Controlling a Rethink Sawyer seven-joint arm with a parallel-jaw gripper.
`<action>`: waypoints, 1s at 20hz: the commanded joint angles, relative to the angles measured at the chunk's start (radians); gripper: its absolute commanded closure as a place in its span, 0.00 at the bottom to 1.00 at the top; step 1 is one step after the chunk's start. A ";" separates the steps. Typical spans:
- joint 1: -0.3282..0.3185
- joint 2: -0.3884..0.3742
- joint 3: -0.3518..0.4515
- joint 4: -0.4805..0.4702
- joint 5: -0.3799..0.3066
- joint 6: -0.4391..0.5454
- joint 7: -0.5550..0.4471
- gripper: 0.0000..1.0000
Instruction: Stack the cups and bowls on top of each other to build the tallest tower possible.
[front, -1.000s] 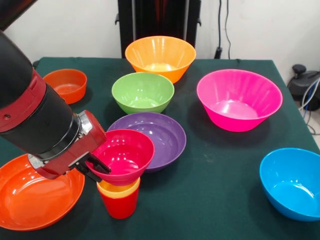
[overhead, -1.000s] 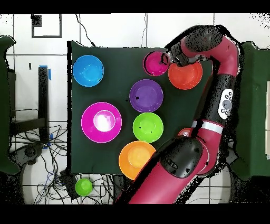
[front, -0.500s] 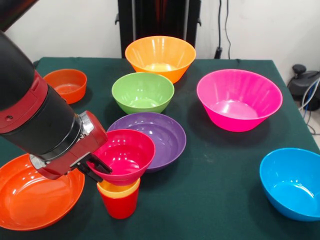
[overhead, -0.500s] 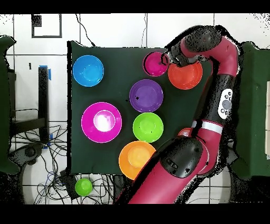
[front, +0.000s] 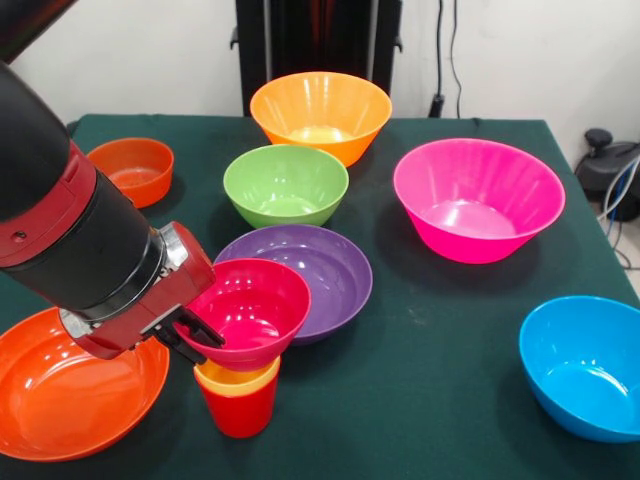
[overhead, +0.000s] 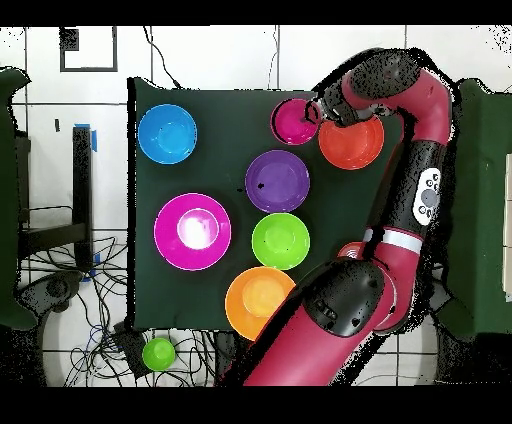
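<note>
A red cup (front: 240, 412) stands near the table's front left with a yellow cup (front: 237, 378) nested in it. A crimson-pink bowl (front: 252, 308) sits on top of the yellow cup, making a short tower. My gripper (front: 196, 336) is shut on this bowl's left rim, one finger inside and one outside. From above, the gripper (overhead: 318, 110) is at the crimson-pink bowl's (overhead: 293, 120) right edge, and the cups are hidden under the bowl.
A purple bowl (front: 322, 268) stands behind the tower. A wide orange-red bowl (front: 60, 392) lies to its left under my arm. Green (front: 286, 185), light orange (front: 320, 112), small orange (front: 132, 170), magenta (front: 478, 200) and blue (front: 585, 365) bowls stand apart on the dark green table (front: 430, 400).
</note>
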 joint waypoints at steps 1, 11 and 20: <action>0.012 -0.007 -0.025 0.049 -0.062 -0.014 -0.103 1.00; 0.016 0.002 0.020 -0.005 -0.110 0.029 -0.142 1.00; 0.006 -0.014 -0.010 0.038 -0.101 -0.001 -0.164 1.00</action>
